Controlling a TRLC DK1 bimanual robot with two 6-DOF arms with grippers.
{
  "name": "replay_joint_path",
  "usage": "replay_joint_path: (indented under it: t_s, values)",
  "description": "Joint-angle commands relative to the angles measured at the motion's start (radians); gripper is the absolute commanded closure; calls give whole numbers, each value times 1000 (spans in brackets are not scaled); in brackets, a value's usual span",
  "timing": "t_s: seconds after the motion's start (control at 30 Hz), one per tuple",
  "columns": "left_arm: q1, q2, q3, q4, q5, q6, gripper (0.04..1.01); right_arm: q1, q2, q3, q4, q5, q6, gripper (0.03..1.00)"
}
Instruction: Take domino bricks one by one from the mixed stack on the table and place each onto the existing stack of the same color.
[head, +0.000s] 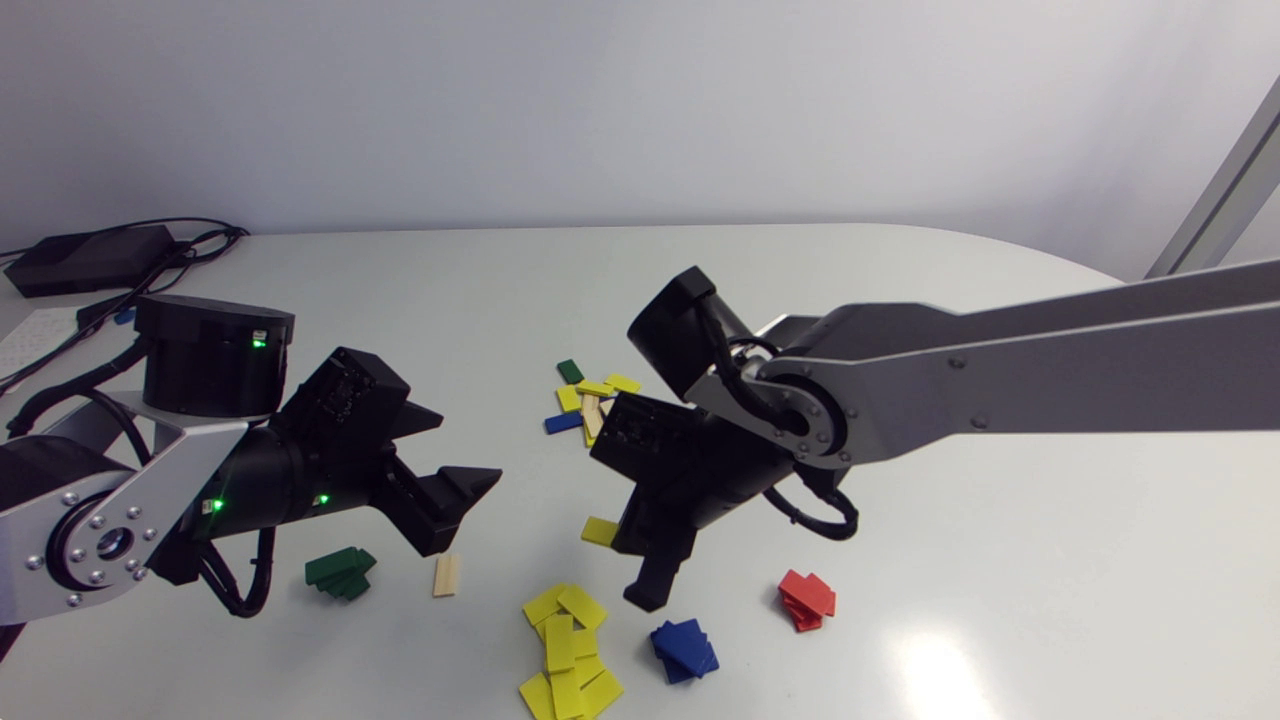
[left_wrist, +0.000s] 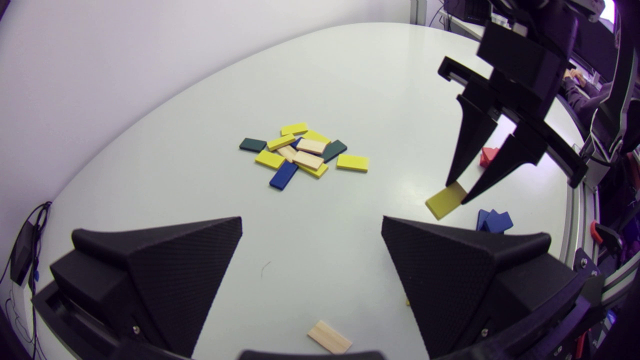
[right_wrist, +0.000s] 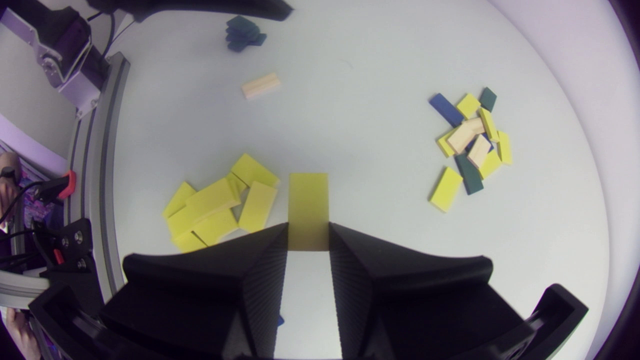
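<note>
We record the right gripper (right_wrist: 308, 229) closed to a narrow gap on one flat rectangular yellow wooden domino brick (right_wrist: 308, 200). Both fingers press its long edges near one end, so most of the brick projects ahead of the fingertips with its long axis in line with them. Our reference is the existing stack of yellow bricks (right_wrist: 215, 205), which is in fact a loose sprawl of overlapping pieces. The held brick stands just beside that stack, on the side facing the mixed pile of yellow, blue, green and pale wood bricks (right_wrist: 472, 135), which lies well apart from the stack. In the left wrist view the brick appears clear of the table and tilted. We judge that placing it turns on a short sideways shift toward the stack, then a lowering, since the brick's long axis runs roughly parallel to the nearest stack pieces. The right arm is the nearer to the stack. The left gripper (head: 470, 445) hangs wide open and empty, apart from the stack, above a lone pale wood brick (head: 446, 575).
</note>
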Motion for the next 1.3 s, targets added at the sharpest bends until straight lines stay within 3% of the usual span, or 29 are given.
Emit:
replay_joint_path:
  t_s: [0.0,0.3,0.53,0.9,1.27]
  values:
    - [11,-3,-25,16,10,4,49,37,-35,-43,11,-1,0,884]
    - [11,2,-26,26,10,2,49,157,-84,-99,17,-1,43,884]
    - [5,4,-40,32,10,0,49,207,-70,-113,43,-1,67,884]
    - [3,-16,-53,32,9,2,49,209,-30,-81,37,-1,55,884]
    - [11,-29,-53,32,9,4,49,201,50,-33,-11,-1,-5,884]
